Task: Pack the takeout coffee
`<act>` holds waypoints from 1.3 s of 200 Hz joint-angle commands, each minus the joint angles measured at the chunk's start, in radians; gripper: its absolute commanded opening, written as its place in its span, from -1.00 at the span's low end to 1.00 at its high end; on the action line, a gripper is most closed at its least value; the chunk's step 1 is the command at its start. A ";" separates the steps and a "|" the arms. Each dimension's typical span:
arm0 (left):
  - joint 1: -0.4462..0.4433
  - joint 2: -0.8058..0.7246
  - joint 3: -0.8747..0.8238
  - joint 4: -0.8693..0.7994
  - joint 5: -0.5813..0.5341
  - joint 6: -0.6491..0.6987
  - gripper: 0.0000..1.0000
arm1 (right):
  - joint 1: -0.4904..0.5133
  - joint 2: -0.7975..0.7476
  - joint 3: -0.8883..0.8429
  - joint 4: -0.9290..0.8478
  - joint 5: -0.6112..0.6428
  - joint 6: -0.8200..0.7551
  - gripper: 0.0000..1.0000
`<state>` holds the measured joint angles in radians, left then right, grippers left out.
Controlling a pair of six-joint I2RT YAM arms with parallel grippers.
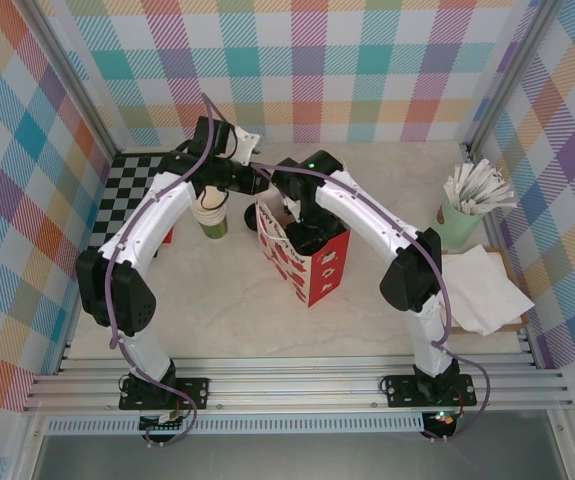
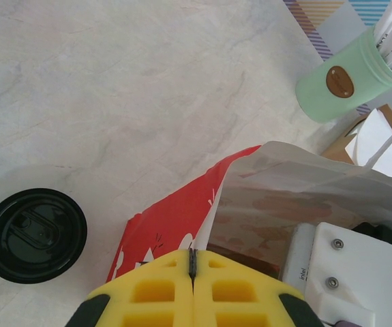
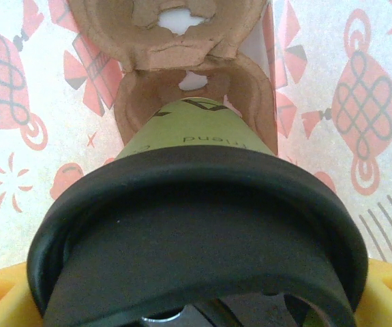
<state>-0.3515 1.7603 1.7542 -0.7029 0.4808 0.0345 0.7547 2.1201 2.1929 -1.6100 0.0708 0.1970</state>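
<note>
Starting on your left: there's a loose black lid (image 2: 33,235) parked on the table (image 2: 148,88) just beside the red paper bag (image 2: 175,218). It's not the one in play. Your left gripper (image 2: 192,262) has its yellow fingers (image 2: 155,293) pressed flat together right at the bag's rim. As far as I can tell they're pinching that edge to hold the mouth open.

Moving right, the takeout coffee (image 3: 196,204) is down inside the bag, and the right arm has it, no contest. Your right gripper (image 3: 196,296) has a yellow finger (image 3: 1,300) on each side of the black lid. The jaws are spread wide because the lid is wide, and I read that as a grip.

The bit that matters: the cup's long axis runs straight out along the claw. The lid is nearest the wrist, and the green base points dead ahead into a socket of the brown pulp carrier (image 3: 107,27). So I'd say your next move goes straight along that axis, no sideways fiddling. The base looks at or in the socket, but I can't tell if it's bottomed out.
</note>
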 commanded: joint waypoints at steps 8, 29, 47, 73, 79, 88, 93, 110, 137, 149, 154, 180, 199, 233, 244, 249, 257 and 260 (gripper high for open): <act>0.012 -0.035 -0.023 -0.004 0.006 0.011 -1.00 | 0.008 0.019 -0.002 -0.145 -0.005 -0.011 -0.29; 0.012 -0.036 -0.024 -0.004 0.007 0.010 -1.00 | 0.008 0.018 -0.004 -0.138 0.005 -0.012 -0.29; 0.012 -0.036 -0.026 -0.006 0.008 0.011 -1.00 | 0.007 0.012 -0.004 -0.121 0.012 -0.014 -0.29; 0.013 -0.036 -0.025 -0.006 0.015 0.011 -1.00 | 0.008 0.012 -0.010 -0.100 0.010 -0.024 -0.29; 0.013 -0.036 -0.026 -0.006 0.016 0.012 -1.00 | 0.006 0.011 -0.014 -0.095 0.004 -0.027 -0.30; 0.013 -0.037 -0.029 -0.006 0.016 0.012 -1.00 | 0.006 0.007 -0.023 -0.081 -0.014 -0.031 -0.30; 0.013 -0.038 -0.030 -0.004 0.016 0.012 -1.00 | 0.006 0.005 -0.026 -0.071 -0.023 -0.033 -0.30; 0.013 -0.039 -0.033 -0.003 0.019 0.012 -1.00 | 0.005 0.001 -0.033 -0.056 -0.035 -0.034 -0.30; 0.013 -0.039 -0.035 -0.004 0.023 0.008 -1.00 | 0.005 0.003 -0.042 -0.047 -0.029 -0.040 -0.30; 0.012 -0.041 -0.035 -0.005 0.022 0.007 -1.00 | 0.004 0.002 -0.050 -0.042 -0.025 -0.043 -0.30; 0.013 -0.041 -0.035 -0.006 0.022 0.007 -1.00 | 0.004 0.002 -0.051 -0.040 -0.023 -0.043 -0.30; 0.013 -0.041 -0.038 -0.006 0.022 0.004 -1.00 | 0.002 -0.001 -0.053 -0.032 0.000 -0.041 -0.30; 0.013 -0.041 -0.039 -0.009 0.025 0.001 -1.00 | 0.000 -0.009 -0.053 -0.022 0.018 -0.038 -0.30; 0.013 -0.038 -0.041 -0.008 0.028 -0.001 -1.00 | -0.002 -0.014 -0.047 -0.014 0.023 -0.040 -0.30; 0.012 -0.038 -0.041 -0.007 0.027 -0.003 -1.00 | -0.003 -0.014 -0.048 -0.014 0.023 -0.041 -0.30; 0.013 -0.037 -0.041 -0.008 0.027 -0.004 -1.00 | -0.003 -0.014 -0.049 -0.014 0.023 -0.041 -0.30; 0.013 -0.037 -0.041 -0.007 0.028 -0.004 -1.00 | -0.003 -0.014 -0.050 -0.015 0.023 -0.041 -0.30; 0.013 -0.036 -0.041 -0.009 0.028 -0.004 -1.00 | -0.003 -0.014 -0.050 -0.014 0.023 -0.041 -0.30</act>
<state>-0.3500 1.7470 1.7348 -0.6991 0.4816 0.0338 0.7536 2.1201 2.1521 -1.6093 0.0826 0.1699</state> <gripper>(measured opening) 0.038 0.825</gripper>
